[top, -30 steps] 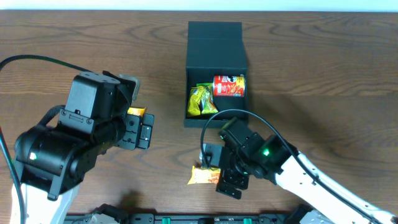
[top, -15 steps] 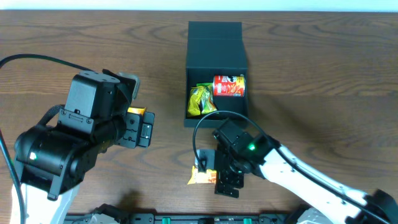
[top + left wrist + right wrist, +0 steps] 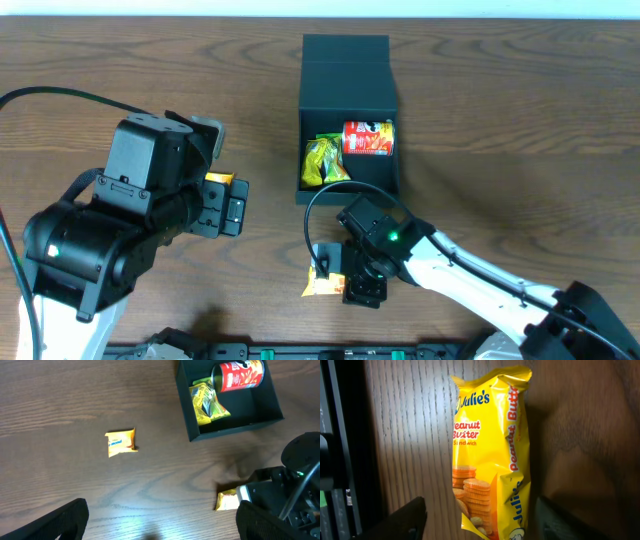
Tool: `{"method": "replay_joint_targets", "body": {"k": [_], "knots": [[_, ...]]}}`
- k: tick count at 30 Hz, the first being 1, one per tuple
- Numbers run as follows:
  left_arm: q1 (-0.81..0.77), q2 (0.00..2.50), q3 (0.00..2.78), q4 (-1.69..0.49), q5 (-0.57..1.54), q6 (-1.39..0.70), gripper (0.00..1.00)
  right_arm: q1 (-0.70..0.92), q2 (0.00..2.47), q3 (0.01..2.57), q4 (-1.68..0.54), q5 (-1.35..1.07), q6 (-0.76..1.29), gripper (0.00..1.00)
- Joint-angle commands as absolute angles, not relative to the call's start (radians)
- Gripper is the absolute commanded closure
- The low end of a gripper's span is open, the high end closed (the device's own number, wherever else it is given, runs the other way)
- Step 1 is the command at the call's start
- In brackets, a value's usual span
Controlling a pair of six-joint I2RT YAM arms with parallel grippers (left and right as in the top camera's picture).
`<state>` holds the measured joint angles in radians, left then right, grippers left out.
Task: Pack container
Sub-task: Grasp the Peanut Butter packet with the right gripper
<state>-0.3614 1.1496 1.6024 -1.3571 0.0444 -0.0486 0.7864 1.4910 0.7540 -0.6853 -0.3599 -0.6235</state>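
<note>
The dark teal container (image 3: 346,60) stands open at the back middle, also in the left wrist view (image 3: 186,405). It holds a red can (image 3: 368,138) and a green packet (image 3: 323,162). A yellow peanut butter sandwich packet (image 3: 490,455) lies flat on the table in front of the container (image 3: 322,284). My right gripper (image 3: 480,522) is open just above it, one finger on each side, not touching. A second yellow packet (image 3: 121,442) lies left of the container. My left gripper (image 3: 160,520) is open and empty, high above the table.
The left arm's bulky body (image 3: 120,215) covers the table's left part and partly hides the second yellow packet (image 3: 218,181). A black strip (image 3: 340,435) runs down the left edge of the right wrist view.
My right gripper has moved left and a little toward the container, settling over the peanut butter packet. The left arm has not moved.
</note>
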Motion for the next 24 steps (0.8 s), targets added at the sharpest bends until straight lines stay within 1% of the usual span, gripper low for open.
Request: {"method": "replay_joint_targets", "body": {"k": [1,7,9,13,15,16,17,24], "knots": [[-0.358,1.144,1.618,-1.357,0.014,-0.048,0.05,0.78,1.505,0.749,-0.679,-0.371,-0.633,0.39],[-0.358,1.144,1.618,-1.357,0.012,-0.048,0.05,0.78,1.506,0.749,-0.68,-0.371,-0.633,0.55],[-0.358,1.144,1.618,-1.357,0.01,-0.048,0.05,0.78,1.506,0.749,-0.68,-0.371,-0.633,0.64],[-0.358,1.144,1.618,-1.357,0.007,-0.048,0.04,0.78,1.506,0.749,-0.68,-0.371,-0.633,0.69],[-0.358,1.144,1.618,-1.357,-0.002,-0.048,0.05,0.78,1.506,0.749,-0.68,-0.371,-0.633,0.76],[-0.358,1.144,1.618,-1.357,-0.004,-0.048,0.05,0.78,1.506,0.749,-0.68,-0.371,-0.633,0.79],[-0.358,1.144,1.618,-1.357,-0.004,-0.048,0.05,0.78,1.506,0.749,-0.679,-0.371,-0.633,0.8],[-0.358,1.144,1.618,-1.357,-0.004,-0.049,0.05,0.78,1.506,0.749,-0.678,-0.371,-0.625,0.79]]}}
